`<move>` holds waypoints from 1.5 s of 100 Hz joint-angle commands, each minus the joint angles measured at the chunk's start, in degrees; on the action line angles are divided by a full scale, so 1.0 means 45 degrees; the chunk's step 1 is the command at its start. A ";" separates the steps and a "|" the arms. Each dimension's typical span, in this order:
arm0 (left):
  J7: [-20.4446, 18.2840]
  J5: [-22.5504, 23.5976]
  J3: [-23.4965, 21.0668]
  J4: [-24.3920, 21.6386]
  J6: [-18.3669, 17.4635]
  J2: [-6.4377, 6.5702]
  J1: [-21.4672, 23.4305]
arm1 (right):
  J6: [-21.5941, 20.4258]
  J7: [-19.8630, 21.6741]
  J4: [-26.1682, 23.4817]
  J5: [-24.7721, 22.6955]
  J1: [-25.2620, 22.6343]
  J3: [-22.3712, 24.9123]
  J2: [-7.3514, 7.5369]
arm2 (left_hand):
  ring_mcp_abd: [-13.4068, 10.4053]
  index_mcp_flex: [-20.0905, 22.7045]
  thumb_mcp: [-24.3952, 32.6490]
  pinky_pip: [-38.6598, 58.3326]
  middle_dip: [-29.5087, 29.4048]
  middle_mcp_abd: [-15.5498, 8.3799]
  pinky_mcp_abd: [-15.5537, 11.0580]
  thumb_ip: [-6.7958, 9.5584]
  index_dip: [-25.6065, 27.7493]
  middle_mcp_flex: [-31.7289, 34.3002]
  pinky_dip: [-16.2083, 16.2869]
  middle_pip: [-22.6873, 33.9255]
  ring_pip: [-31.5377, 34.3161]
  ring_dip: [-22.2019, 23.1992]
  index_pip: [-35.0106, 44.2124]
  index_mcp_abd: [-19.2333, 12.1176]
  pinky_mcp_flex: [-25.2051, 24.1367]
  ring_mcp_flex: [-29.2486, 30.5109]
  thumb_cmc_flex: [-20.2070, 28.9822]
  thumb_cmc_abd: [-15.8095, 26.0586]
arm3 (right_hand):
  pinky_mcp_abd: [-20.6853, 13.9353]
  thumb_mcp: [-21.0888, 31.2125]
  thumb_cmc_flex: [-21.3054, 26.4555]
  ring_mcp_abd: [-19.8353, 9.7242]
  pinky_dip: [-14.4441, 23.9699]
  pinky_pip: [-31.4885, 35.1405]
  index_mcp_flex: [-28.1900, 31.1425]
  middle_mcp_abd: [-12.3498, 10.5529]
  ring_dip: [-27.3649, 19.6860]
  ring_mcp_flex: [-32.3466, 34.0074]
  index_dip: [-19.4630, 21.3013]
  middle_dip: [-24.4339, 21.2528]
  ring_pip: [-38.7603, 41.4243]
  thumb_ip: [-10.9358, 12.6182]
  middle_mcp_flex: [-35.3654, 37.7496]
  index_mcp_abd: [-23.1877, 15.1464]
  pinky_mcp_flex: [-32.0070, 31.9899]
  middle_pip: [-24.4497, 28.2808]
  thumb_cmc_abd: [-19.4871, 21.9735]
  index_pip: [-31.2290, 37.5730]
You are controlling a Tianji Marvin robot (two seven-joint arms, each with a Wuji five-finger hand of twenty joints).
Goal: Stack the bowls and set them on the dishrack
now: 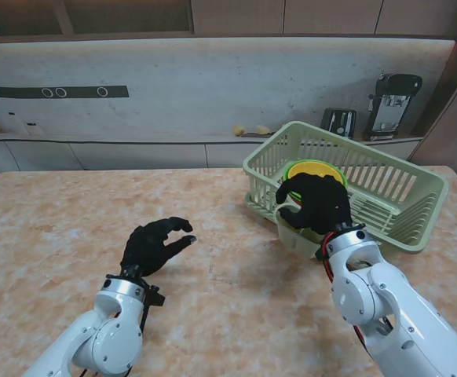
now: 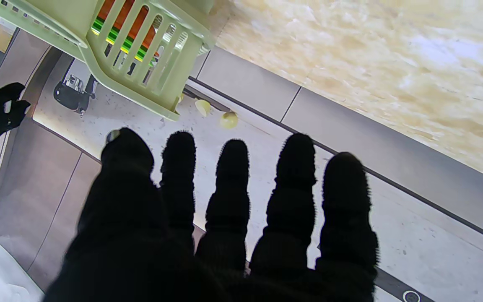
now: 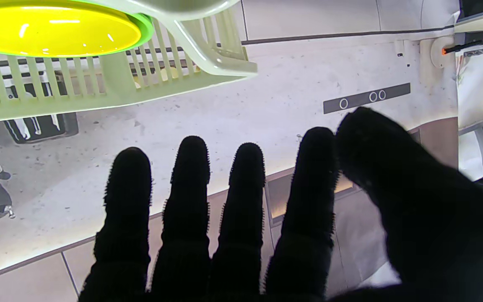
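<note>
Stacked bowls [image 1: 316, 173] sit inside the rack [image 1: 417, 206]. Right hand [image 1: 316, 203] hovers at the rack's near wall, apparently released; left hand [image 1: 156, 243] empty, fingers apart. Bowls look light, rigid, slick plastic; grip the rim.

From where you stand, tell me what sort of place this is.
Probably a kitchen, or a mock-up of one: a green dishrack holding stacked bowls on a marble-look table, with a toaster and a coffee machine on the back counter.

Kitchen: toaster [image 1: 338, 122], coffee machine [image 1: 392, 104], tiled counter.
</note>
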 commanded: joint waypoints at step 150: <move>-0.0078 0.0018 0.0152 -0.0296 -0.0202 -0.0024 0.0234 | -0.1105 -0.1926 -0.0070 0.0827 -0.2259 -0.0687 -0.0370 | -0.0026 0.0331 -0.0325 0.0189 0.0243 -0.0096 -0.0028 -0.0031 0.0225 0.0421 0.0207 -0.0060 0.0023 0.0169 0.0234 -0.0288 -0.0041 0.0198 0.0378 0.0214 | -0.0264 -0.0121 0.0107 -0.0323 0.0426 0.0240 0.0353 -0.0468 0.0528 0.0420 0.0355 0.0441 -0.0148 -0.0255 0.0581 -0.0654 0.0230 -0.0459 -0.0008 0.0092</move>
